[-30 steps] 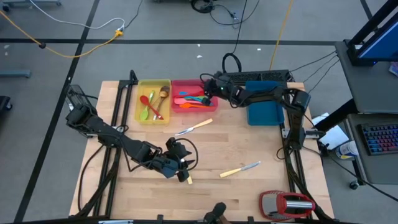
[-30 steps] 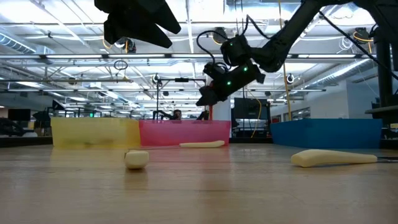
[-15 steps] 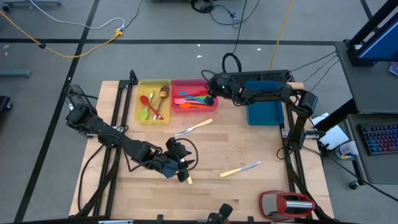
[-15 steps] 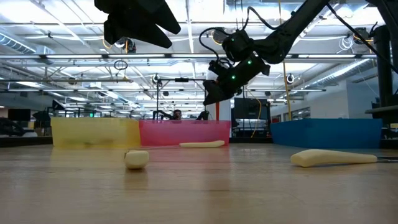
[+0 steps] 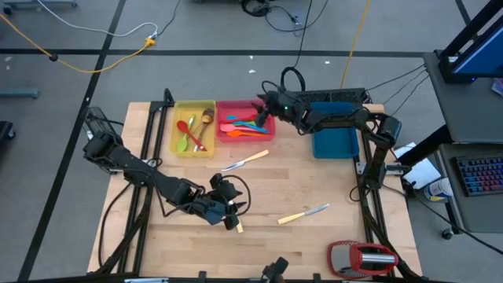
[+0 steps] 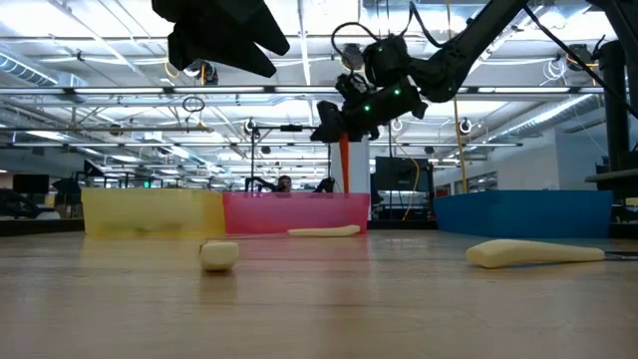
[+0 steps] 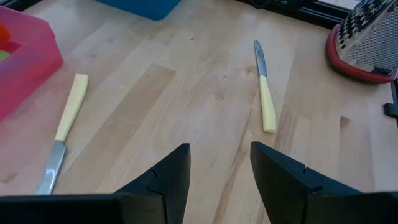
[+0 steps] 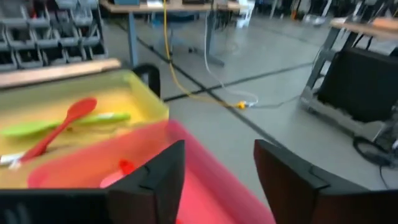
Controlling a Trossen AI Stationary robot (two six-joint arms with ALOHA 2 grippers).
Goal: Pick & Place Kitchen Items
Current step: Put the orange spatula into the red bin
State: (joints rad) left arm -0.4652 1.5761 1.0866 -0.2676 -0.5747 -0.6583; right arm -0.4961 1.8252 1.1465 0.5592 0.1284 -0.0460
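My right gripper (image 5: 262, 108) (image 8: 217, 146) hovers open over the far right corner of the pink tray (image 5: 244, 132), touching nothing; in the low view my right gripper (image 6: 327, 125) stands well above the trays. Orange, blue and red spatulas (image 5: 240, 124) lie in that tray. My left gripper (image 5: 229, 212) (image 7: 217, 152) is open, raised above the table's near middle. Two cream-handled knives lie flat on the wood: one (image 5: 245, 160) (image 7: 67, 121) near the pink tray, one (image 5: 304, 212) (image 7: 265, 93) right of my left gripper. A third cream handle (image 5: 239, 227) (image 6: 219, 255) pokes out beneath it.
The yellow tray (image 5: 194, 141) holds red and green spoons (image 8: 59, 124). A blue tray (image 5: 334, 143) sits at the far right. A red-and-silver grater (image 5: 361, 258) (image 7: 367, 37) lies at the near right corner. Bare wood spreads between the knives.
My right gripper has risen a little over the pink tray and tipped from pointing down toward more level. My left arm and the knives have stayed put.
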